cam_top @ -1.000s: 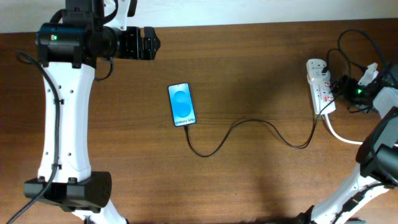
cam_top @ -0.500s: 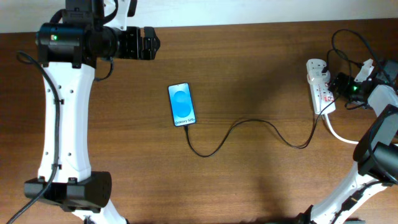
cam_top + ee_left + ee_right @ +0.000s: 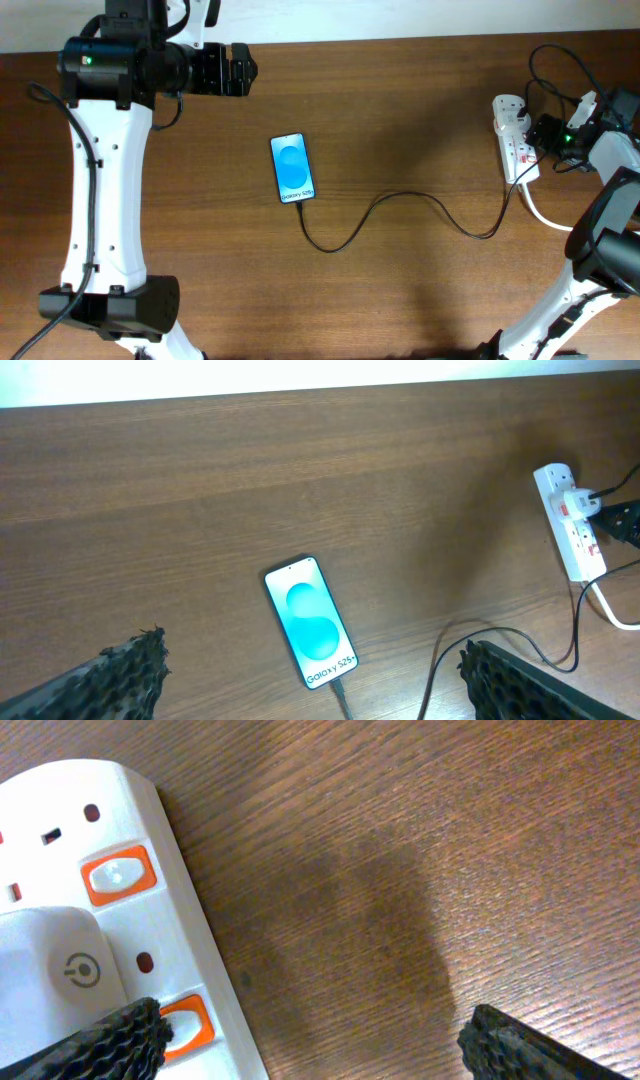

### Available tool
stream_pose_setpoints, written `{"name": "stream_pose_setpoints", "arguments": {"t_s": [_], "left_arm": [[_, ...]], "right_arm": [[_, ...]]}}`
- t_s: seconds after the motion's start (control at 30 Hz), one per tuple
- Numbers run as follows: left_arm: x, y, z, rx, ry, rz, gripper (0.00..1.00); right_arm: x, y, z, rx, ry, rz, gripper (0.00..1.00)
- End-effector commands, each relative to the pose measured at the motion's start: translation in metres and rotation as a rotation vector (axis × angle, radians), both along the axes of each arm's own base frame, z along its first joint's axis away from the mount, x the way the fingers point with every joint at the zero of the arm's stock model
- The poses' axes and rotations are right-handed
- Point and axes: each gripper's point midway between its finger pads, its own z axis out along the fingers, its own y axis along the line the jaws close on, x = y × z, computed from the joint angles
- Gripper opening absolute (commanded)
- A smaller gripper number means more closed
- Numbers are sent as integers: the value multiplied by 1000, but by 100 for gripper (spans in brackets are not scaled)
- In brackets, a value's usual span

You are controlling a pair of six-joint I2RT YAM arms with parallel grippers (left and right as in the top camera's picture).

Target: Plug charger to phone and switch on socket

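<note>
**Right claw edges back beside the socket**

Since the earlier frame my right claw (image 3: pixel 550 135) has drawn slightly sideways along the socket's (image 3: pixel 513 140) far side; the left arm has not moved. Its fingers (image 3: pixel 110 1040) sit spread, gripping nothing, one fingertip just over an orange switch (image 3: pixel 185 1020) on the socket, next to a white plug (image 3: pixel 50 970). My left claw (image 3: pixel 240 70) is parted too, empty, high over the wood surface (image 3: pixel 300 480). Well below and ahead of it lies the phone (image 3: pixel 311 622), screen lit, with the charger (image 3: pixel 400 205) running from its near end across to the socket.
</note>
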Motion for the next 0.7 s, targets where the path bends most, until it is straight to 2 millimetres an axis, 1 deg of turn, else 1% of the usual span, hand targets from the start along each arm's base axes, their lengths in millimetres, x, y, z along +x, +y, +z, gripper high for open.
{"name": "stream_pose_setpoints", "arguments": {"t_s": [0.0, 0.13, 0.27, 0.33, 0.37, 0.4, 0.5, 0.53, 0.57, 0.6, 0.67], "left_arm": [[-3, 2, 7, 4, -17, 1, 99], [-3, 2, 7, 4, -17, 1, 99], [-3, 2, 7, 4, -17, 1, 99], [-3, 2, 7, 4, -17, 1, 99], [-3, 2, 7, 4, -17, 1, 99], [-3, 2, 7, 4, -17, 1, 99], [-3, 2, 7, 4, -17, 1, 99], [-3, 2, 7, 4, -17, 1, 99], [-3, 2, 7, 4, -17, 1, 99], [-3, 2, 7, 4, -17, 1, 99], [-3, 2, 7, 4, -17, 1, 99]], "right_arm": [[-5, 39, -22, 65, 65, 89, 98], [-10, 43, -24, 80, 91, 89, 98], [-9, 44, -24, 77, 89, 93, 98], [-10, 34, -24, 50, 99, 45, 98], [-16, 19, -22, 37, 112, -48, 98], [-19, 9, -18, 40, 107, -97, 98], [-33, -27, 10, 58, 50, -247, 98], [-41, -41, 28, 60, 21, -304, 98], [-48, -51, 44, 58, -3, -343, 98], [-57, -62, 65, 50, -38, -385, 98], [-67, -71, 99, 39, -97, -415, 98]]}}
